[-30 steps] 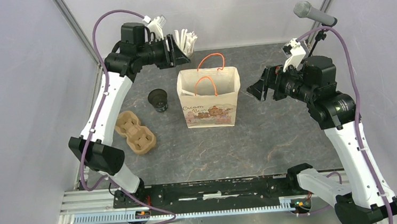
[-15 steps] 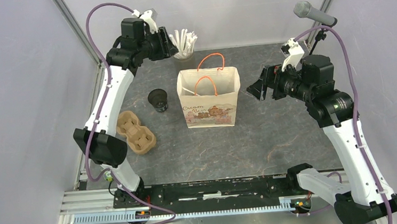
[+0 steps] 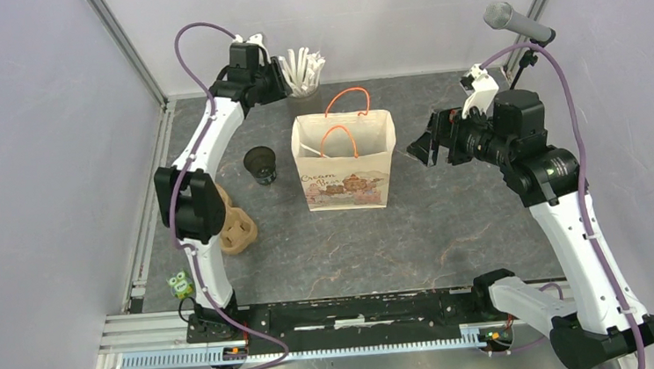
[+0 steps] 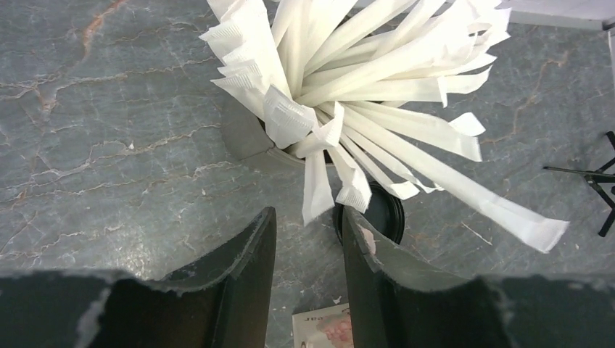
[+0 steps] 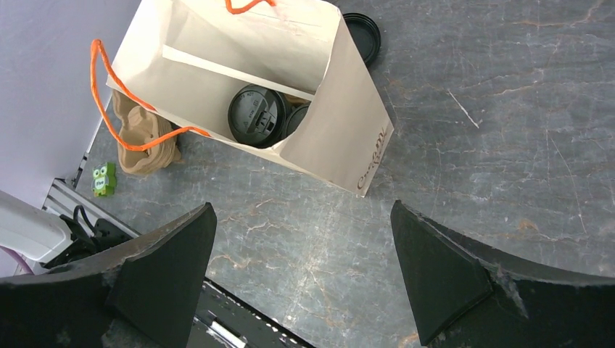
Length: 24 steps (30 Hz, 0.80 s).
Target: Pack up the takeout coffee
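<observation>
We judge packing part done: paper bag (image 3: 345, 161) centre, upright, lidded cup (image 5: 255, 116) inside. Unused pulp carrier (image 3: 237, 228) near left. Still out: open cup (image 3: 260, 165) left of bag, loose lid (image 4: 373, 214) by straw cup (image 3: 301, 70) far side. We see left gripper (image 4: 308, 217) above straws, jaws parted, empty; right gripper (image 5: 301, 210) spread wide, empty, right of bag. Versus earlier: left gripper now lower; right arm unmoved.
</observation>
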{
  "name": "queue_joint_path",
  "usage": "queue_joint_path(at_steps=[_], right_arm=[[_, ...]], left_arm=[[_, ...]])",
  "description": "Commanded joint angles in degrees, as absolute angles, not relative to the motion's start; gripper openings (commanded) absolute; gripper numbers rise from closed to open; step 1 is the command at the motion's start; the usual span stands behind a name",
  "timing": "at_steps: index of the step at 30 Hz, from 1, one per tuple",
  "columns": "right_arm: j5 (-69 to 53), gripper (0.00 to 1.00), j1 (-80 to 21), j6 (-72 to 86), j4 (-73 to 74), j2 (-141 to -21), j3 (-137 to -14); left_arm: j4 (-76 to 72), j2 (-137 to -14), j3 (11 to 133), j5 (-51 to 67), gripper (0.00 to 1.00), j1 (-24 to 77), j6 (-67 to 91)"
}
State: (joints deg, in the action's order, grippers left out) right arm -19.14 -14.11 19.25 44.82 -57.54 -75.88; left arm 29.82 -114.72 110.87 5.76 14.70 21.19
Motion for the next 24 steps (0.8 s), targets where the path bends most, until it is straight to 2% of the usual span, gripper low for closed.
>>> queue_joint_path(at_steps=[1,5,12,20,24], right_arm=[[-17.3,0.97,-13.9,18.6,44.9,-57.0,-78.3],[-17.2,0.98,-14.0,18.8,45.2,-57.1,-78.2],[-17.2,0.97,-13.9,18.8,44.8,-58.0,-78.3],[-17.4,0.98,-14.0,18.8,44.5,-58.5,-78.5],[-17.2,0.97,-14.0,19.1,44.2,-58.2,-77.7]], left_arm=[[24.2,-115.1,111.4,3.7,0.45,14.6,22.6],[22.9,-114.9,110.7,3.0,0.45,13.7,22.1],[16.7,-113.8,108.7,9.6,0.45,12.4,21.8],[17.5,-114.1,108.5,10.5,0.28,12.4,22.1],[18.4,-113.0,108.6,10.9,0.10,12.4,21.5]])
